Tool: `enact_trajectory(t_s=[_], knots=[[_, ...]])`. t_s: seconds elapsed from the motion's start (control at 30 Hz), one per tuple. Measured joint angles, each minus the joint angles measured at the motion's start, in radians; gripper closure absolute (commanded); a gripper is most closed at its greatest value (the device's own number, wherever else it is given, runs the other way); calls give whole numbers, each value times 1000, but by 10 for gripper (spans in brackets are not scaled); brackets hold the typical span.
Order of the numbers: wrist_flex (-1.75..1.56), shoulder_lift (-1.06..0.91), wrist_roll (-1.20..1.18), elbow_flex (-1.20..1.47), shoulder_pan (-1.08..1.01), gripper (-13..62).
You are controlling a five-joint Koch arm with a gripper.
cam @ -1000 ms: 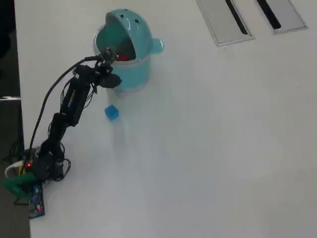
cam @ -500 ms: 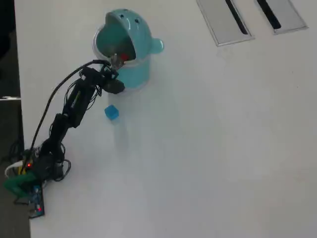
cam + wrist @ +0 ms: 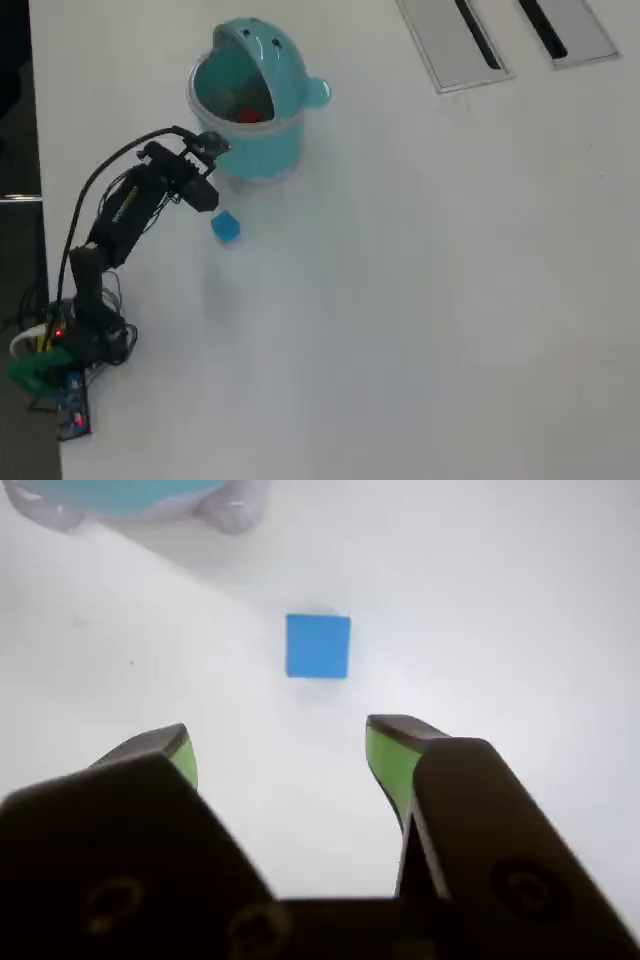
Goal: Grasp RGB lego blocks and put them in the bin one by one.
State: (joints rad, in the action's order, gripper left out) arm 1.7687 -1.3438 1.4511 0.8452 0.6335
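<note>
Gripper (image 3: 280, 742) spread wide in your wrist view: two green-tipped fingers (image 3: 385, 755) part with bare white table (image 3: 500, 600) between them, nothing held. Blue block (image 3: 318, 646) lies flat on the table beyond the fingertips, roughly centred on the gap and clear of both tips. Past the block, at the top left edge, you get the lower rim of the bin (image 3: 110, 494), teal, with pale rounded feet.

Overhead view: bin (image 3: 250, 125) stands upright on the table (image 3: 430, 300), domed lid tipped back, mouth open. Something red (image 3: 248, 113) sits inside it; too small for you to make out its shape. Blue block (image 3: 226, 228) lies on the table just below the bin, apart from its wall. Your gripper (image 3: 207, 152) hangs close to the bin's lower left side, above and left of the block, not touching it. Arm runs from there down and left of the bin to its base at the table edge. Two grey slotted panels (image 3: 455, 45) sit well to the right of the bin.
</note>
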Motion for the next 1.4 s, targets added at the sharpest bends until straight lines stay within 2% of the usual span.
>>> enact_trajectory(t_s=[0.33,0.57,0.87,1.4], knots=[[-138,-83,52,275,25,179],[-316,-81,52,351,43,179],[-541,-69,52,583,58,179],[-644,-40,72,646,11,190]])
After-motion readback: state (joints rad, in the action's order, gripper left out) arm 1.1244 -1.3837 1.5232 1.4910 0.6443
